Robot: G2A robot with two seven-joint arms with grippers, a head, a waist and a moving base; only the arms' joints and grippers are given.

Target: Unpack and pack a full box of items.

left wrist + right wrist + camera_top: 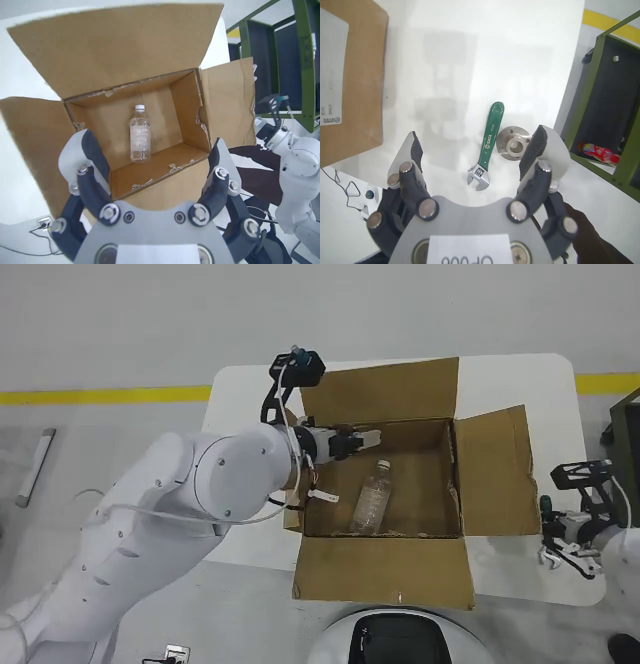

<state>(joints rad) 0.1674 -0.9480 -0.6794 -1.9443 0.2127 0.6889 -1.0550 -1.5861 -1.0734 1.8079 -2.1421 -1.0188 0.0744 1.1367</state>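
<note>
Cardboard box [385, 564], clear bottle [371, 499] inside, white-lettered green wrench [490, 140], left end effector [152, 138] wide, right end effector [477, 132] wide

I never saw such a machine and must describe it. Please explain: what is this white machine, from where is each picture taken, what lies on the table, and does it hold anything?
It is a robot with two arms, each ending in a two-fingered gripper. One picture looks down from above the arms; the other two come from cameras on the wrists. On the white table stands an open cardboard box with one clear bottle lying inside. Beside the box lie a green-handled wrench and a round metal flange. The left gripper is open at the box's edge, the right gripper open above the wrench. Both are empty.
</note>
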